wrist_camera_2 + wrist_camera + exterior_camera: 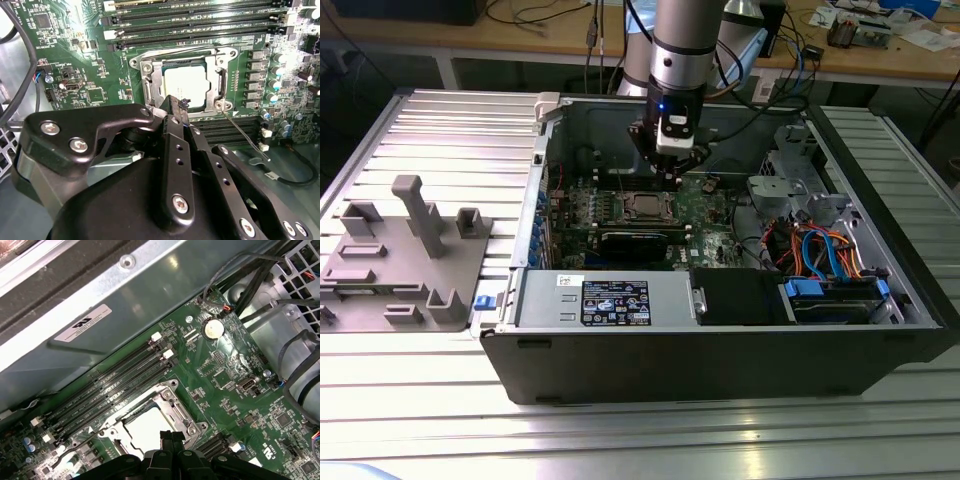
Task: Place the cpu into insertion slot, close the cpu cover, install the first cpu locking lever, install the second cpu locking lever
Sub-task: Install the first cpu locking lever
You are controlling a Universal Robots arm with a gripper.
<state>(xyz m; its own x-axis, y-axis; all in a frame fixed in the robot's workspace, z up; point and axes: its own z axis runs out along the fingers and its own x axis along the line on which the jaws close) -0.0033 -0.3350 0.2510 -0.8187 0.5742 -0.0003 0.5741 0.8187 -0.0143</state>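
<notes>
Open computer case, board lying flat inside.

Insertion slot (648,207) sits mid-board, cpu (186,86) seated in it, cpu cover (218,85) lying down over it (framing the chip). Gripper (672,172) hangs just above the slot's far edge. Power supply box (605,298) along the near wall; cable bundle (817,250) toward the exterior view's right. Fixture block (405,255) on the table (440,130), outside the case, exterior view's left.
</notes>
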